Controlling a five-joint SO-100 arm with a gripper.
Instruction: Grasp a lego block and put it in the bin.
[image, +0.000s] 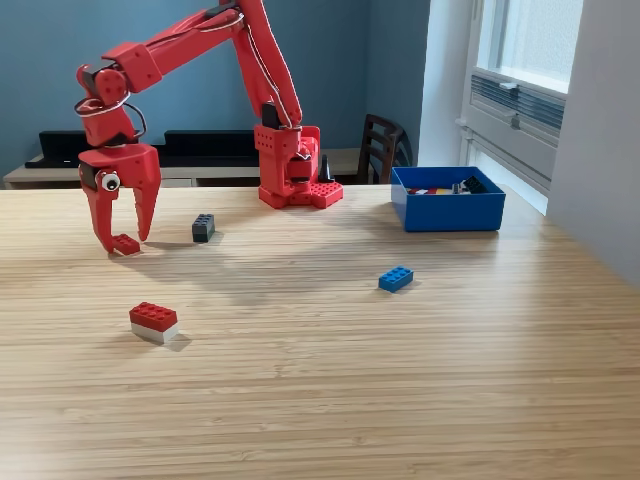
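Red arm reaches far toward exterior view's left, gripper (125, 232) pointing down, fingers spread around small red block (126, 243) on table (320, 400), likely lining up grasp. Black block (203, 227) just beside. Red-and-white block (153, 322) and blue block (395, 279) lie loose nearer camera. Blue bin (448, 211) well apart at right, already holding pieces.

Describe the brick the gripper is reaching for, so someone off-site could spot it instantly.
Start at the red arm's gripper, hanging open at the exterior view's left of the wooden table. A small flat red brick lies at its fingertips. The dark brick beside it is taller, and the red-and-white brick lies nearer the camera.
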